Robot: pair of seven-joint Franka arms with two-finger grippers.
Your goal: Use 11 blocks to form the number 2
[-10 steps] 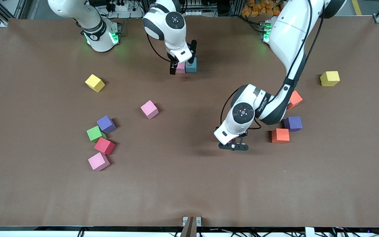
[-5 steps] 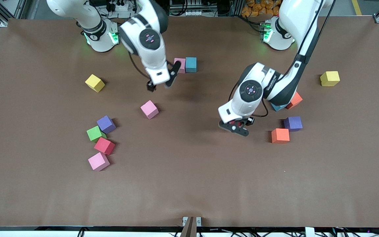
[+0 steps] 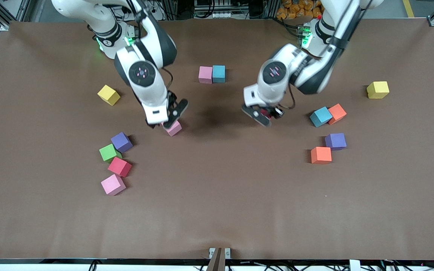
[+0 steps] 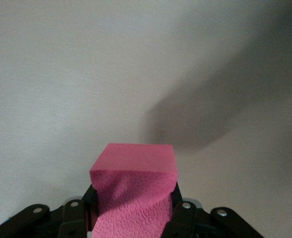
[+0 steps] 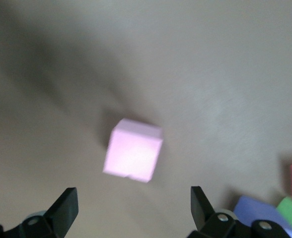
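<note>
A small crimson foam cube [image 4: 133, 191], visibly dimpled where it is squeezed, rides in the left gripper [image 3: 265, 114], jaws clamped on two opposite faces, above bare brown tabletop [image 3: 217, 195]. Light and soft, it likely needs only a gentle flat-face pinch. The right gripper [image 3: 166, 117], jaws spread wide, hovers over a pink foam cube [image 5: 133, 156]. A pink-and-blue cube pair [image 3: 212, 74] lies near the bases.

Open table [image 3: 217, 195] is found along the camera edge and mid-table. Approach is obstructed toward the right arm's end by a cluster: purple cube [image 3: 121, 142], green cube [image 3: 108, 153], red cube [image 3: 119, 166], pink cube [image 3: 113, 184]. Toward the left arm's end, passage is obstructed by blue cube [image 3: 320, 116], orange cube [image 3: 321, 155].
</note>
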